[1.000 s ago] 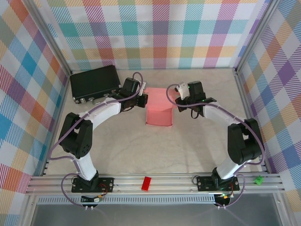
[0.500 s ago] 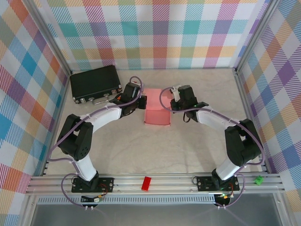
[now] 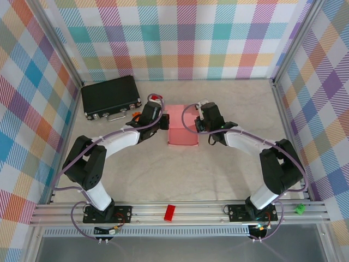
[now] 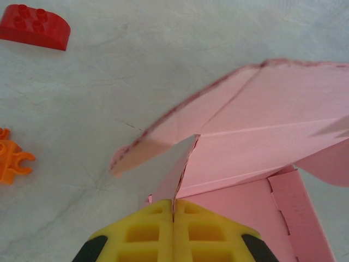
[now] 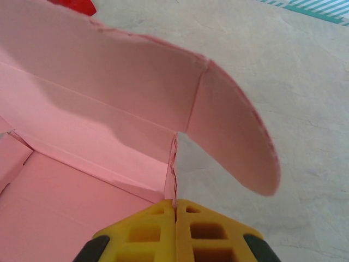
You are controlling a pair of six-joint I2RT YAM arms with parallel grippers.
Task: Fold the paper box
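Both arms have drawn inward onto the paper box (image 3: 182, 130). Left gripper (image 4: 173, 206) and right gripper (image 5: 175, 206): jaws narrow, each pinching a thin side wall. Box sits just right of the black case (image 3: 109, 95).

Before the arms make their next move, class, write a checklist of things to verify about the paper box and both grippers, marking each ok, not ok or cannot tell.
1. Left gripper shut on a flap of the paper box: ok.
2. Right gripper shut on a box wall's edge: ok.
3. Rounded flap tucked in: not ok, it stands out open.
4. Red block and orange piece apart from the box: ok.
5. Black case apart from the box: ok.
6. Card untorn at both pinches: cannot tell.
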